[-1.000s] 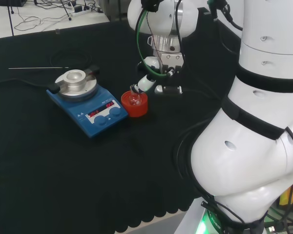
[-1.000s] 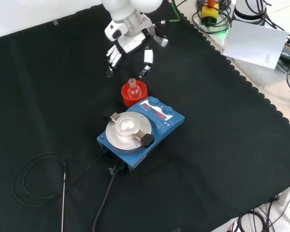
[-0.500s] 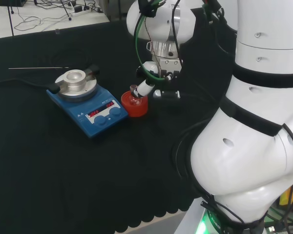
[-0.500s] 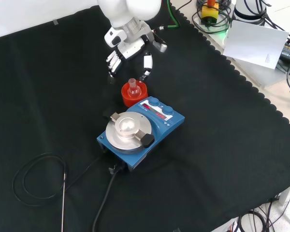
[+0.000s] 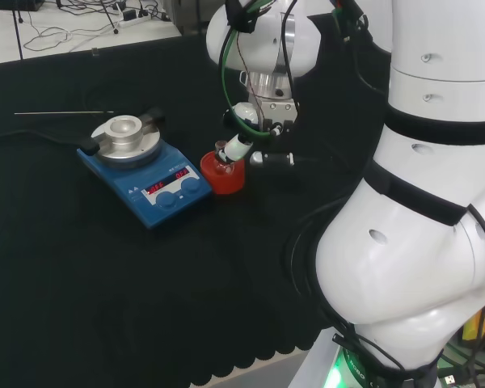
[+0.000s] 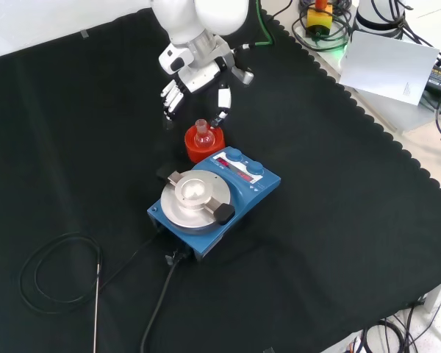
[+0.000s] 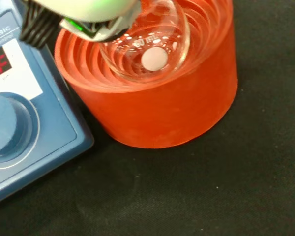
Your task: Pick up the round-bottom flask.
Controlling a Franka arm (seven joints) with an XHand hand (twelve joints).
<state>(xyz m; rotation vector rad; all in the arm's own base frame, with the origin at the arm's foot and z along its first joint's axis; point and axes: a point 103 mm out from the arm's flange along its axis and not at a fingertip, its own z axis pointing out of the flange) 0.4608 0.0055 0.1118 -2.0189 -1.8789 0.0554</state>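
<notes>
On the red ribbed stand [image 6: 203,145] (touching the blue hotplate [image 6: 214,195]) sits the round-bottom flask [image 6: 201,133]. The hand [image 6: 195,77] hovers just above, fingers spread, holding nothing.

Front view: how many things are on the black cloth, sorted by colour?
Red: 1, the ribbed stand.
Clear: 1, the round-bottom flask sitting in that stand.
Blue: 1, the hotplate stirrer.
Black: 1, the cable looped on the cloth.
Silver: 1, the thin probe rod.
Total: 5.
The hand hovers open above the flask.
</notes>
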